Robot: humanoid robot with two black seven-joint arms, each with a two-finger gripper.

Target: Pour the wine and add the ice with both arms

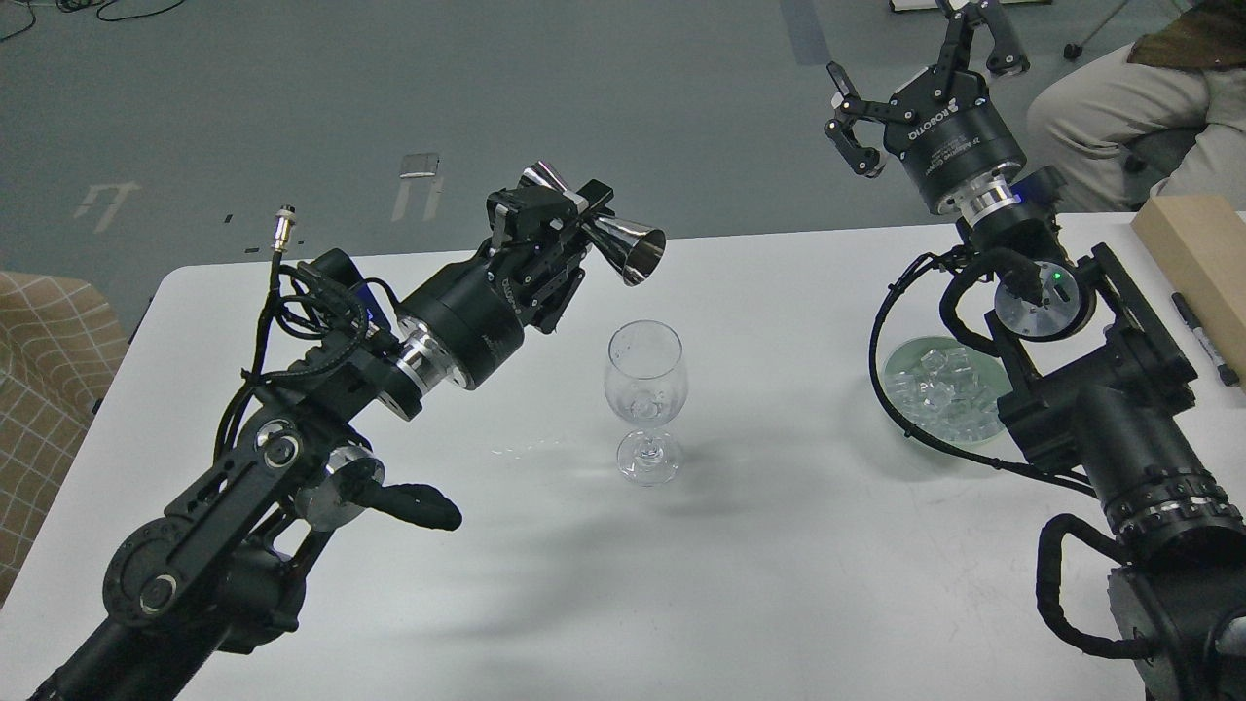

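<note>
The left gripper [551, 226] clamps a polished steel double-cone jigger [594, 226], tipped sideways with its flared mouth just above the clear stemmed glass [645, 399] (any wine inside cannot be made out). The right gripper [920, 92] is raised high, fingers spread and empty, well above the glassy ice [942, 389] cubes heaped in a pale green dish [900, 362] below its wrist.

table [779, 545] white | bowl [900, 365] pale green | jigger [623, 245] silver | arms [467, 312] black | chair [39, 389] tan check
</note>
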